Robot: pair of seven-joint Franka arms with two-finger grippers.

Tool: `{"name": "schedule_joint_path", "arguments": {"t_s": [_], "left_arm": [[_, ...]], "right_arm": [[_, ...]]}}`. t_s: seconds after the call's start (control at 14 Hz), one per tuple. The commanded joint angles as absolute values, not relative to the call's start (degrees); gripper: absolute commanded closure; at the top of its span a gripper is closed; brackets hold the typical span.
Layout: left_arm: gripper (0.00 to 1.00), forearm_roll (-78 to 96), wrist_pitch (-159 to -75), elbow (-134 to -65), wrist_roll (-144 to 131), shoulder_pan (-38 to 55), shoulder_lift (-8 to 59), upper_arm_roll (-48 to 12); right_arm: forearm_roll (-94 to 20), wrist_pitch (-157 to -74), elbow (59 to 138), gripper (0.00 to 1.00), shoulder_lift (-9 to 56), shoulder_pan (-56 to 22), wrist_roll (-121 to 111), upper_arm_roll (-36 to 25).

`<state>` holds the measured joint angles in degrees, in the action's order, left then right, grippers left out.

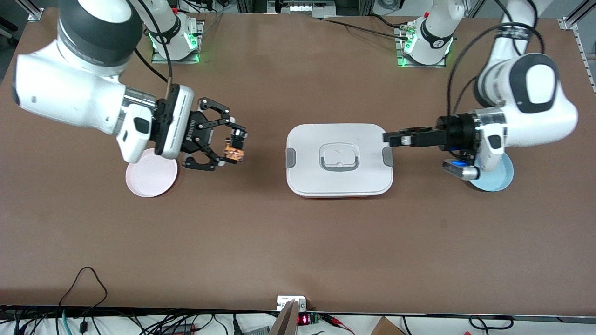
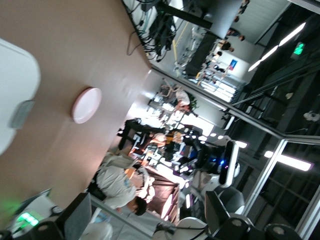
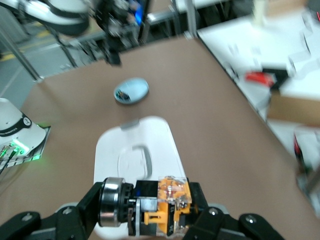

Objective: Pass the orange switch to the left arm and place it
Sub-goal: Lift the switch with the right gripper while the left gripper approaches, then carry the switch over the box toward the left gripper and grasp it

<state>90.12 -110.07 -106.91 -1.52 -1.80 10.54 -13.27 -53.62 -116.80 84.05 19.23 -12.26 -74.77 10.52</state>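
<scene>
Right pincer (image 1: 231,145), raised over the bench (image 1: 279,242) between the pink plate (image 1: 151,177) and the box (image 1: 339,159), pinches the orange switch (image 1: 232,150) between its 2 fingers. Left pincer (image 1: 390,137) hovers at the box's edge toward the blue plate (image 1: 494,180), fingers wide apart.
</scene>
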Motion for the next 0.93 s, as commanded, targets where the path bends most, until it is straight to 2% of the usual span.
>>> {"name": "schedule_joint_path", "arguments": {"t_s": [0.0, 0.21, 0.5, 0.86], "left_arm": [[0.00, 98.0, -119.0, -107.0, -1.5, -0.6, 10.2, -18.1], [0.00, 102.1, -127.2, -106.8, -0.1, 0.3, 10.9, -22.5], [0.00, 102.1, -127.5, -107.3, 6.8, 1.6, 12.0, -23.0], [0.00, 104.0, -128.3, -106.9, 6.4, 2.4, 12.2, -24.3]], "right_arm": [[-65.5, -118.1, 84.8, 0.98, 21.7, -13.9, -88.2, 10.5], [-73.5, -118.6, 85.3, 0.98, 23.0, -15.5, -91.7, 10.5], [-89.3, -118.7, 85.3, 0.98, 25.6, -18.6, -100.4, 10.4], [-93.2, -119.5, 84.9, 0.98, 26.4, -20.2, -100.7, 10.3]]}}
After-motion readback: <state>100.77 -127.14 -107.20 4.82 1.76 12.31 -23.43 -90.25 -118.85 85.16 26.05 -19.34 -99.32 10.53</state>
